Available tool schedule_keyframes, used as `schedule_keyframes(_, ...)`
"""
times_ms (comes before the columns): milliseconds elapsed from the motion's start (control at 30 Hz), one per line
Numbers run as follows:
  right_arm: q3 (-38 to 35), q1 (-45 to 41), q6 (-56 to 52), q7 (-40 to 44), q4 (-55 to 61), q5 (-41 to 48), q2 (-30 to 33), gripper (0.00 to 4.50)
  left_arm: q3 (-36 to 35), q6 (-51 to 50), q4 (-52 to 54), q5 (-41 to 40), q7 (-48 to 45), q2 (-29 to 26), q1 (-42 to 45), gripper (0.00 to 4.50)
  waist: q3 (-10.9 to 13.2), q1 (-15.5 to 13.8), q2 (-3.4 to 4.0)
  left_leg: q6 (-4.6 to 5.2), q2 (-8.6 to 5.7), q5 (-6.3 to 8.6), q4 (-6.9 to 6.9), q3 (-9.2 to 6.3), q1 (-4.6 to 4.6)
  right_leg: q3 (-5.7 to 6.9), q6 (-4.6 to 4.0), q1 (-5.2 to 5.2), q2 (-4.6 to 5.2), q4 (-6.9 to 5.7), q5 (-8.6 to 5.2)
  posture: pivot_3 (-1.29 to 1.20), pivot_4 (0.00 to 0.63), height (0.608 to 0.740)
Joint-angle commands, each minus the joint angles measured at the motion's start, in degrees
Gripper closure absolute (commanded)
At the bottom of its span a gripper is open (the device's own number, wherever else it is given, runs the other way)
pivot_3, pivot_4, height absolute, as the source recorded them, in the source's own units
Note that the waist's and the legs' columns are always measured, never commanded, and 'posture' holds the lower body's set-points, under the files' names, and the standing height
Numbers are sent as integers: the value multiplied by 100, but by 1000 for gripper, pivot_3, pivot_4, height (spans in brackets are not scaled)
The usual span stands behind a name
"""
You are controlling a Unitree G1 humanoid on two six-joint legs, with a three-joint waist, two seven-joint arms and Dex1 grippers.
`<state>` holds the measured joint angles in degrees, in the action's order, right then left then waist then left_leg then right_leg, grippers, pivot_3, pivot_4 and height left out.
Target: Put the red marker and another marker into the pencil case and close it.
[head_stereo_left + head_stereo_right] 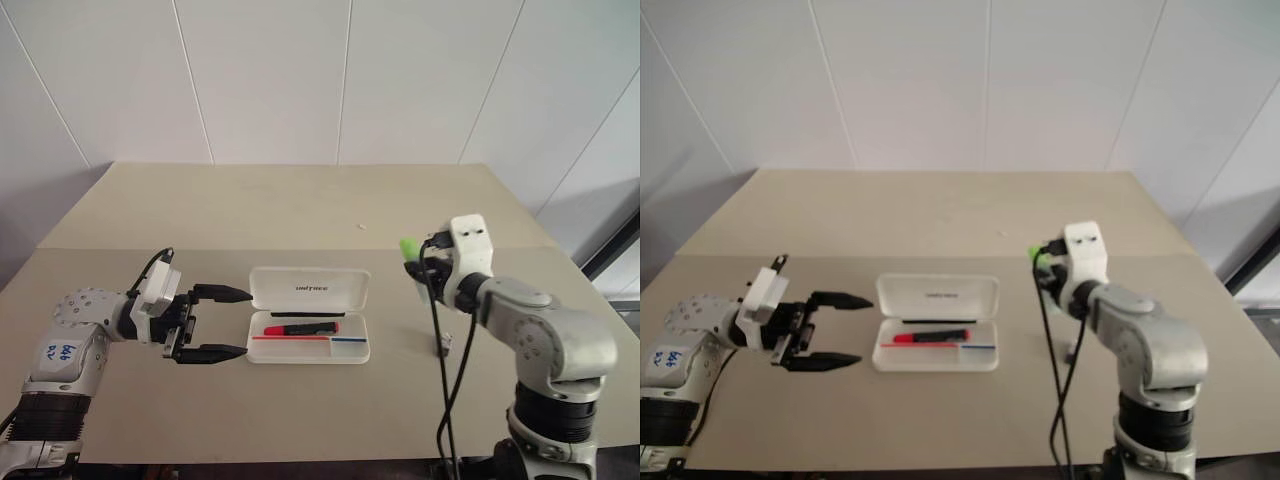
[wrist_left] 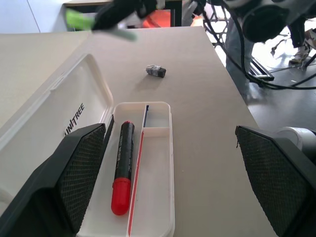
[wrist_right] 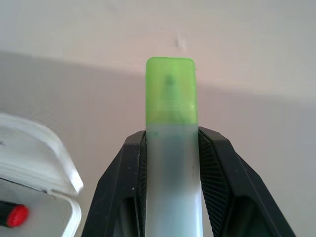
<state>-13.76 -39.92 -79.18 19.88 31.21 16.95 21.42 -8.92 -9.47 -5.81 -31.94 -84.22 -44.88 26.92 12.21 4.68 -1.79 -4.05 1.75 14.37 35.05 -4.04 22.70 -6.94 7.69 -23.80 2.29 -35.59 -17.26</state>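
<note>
I see my right end effector [image 3: 170, 163] clamped on the green highlighter [image 3: 171, 123], held above the counter [image 1: 300, 210] to the right of the open pencil case [image 1: 309, 316], lime cap pointing forward. My left end effector [image 1: 222, 322] hangs wide open just left of the case, where the red marker [image 1: 301, 328] lies in the tray. The counter is pale beige against white wall panels [image 1: 270, 70].

text: "UNITREE" | on: pencil case [image 1: 309, 290] lid
</note>
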Motion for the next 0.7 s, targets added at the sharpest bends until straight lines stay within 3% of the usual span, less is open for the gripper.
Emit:
schedule_keyframes(33,-32,-164,148,531,311,501,424,2626,-67,68,-7,-85,-18,41,71,0,0,-1,0,0,0,0,0,0,0,1,0,0,0,0,0,0,150,740)
schedule_keyframes(267,565,-442,3,2311,454,2003,1808,2626,-170,165,5,-118,-7,149,-122,0,7,4,11,1,2,0,4,-1,-1,0,2,0,-2,-4,-1,0,150,740)
schedule_keyframes(433,1747,-267,974,3110,304,1821,2783,2626,-189,417,-177,-16,-63,126,-209,0,7,-27,11,1,1,1,10,-5,3,8,3,2,2,2,-3,0,150,740)
schedule_keyframes(567,2444,-536,1469,3332,-73,1670,2643,2626,-253,462,-110,-64,-23,108,-391,0,6,1,9,1,1,0,15,-4,3,6,5,2,1,-1,-2,0,150,740)
schedule_keyframes(700,3514,-901,2261,3461,-681,892,2427,2626,-351,443,-2,-156,-55,96,-617,0,6,15,10,1,3,0,15,-5,1,7,3,0,0,-6,-2,0,150,740)
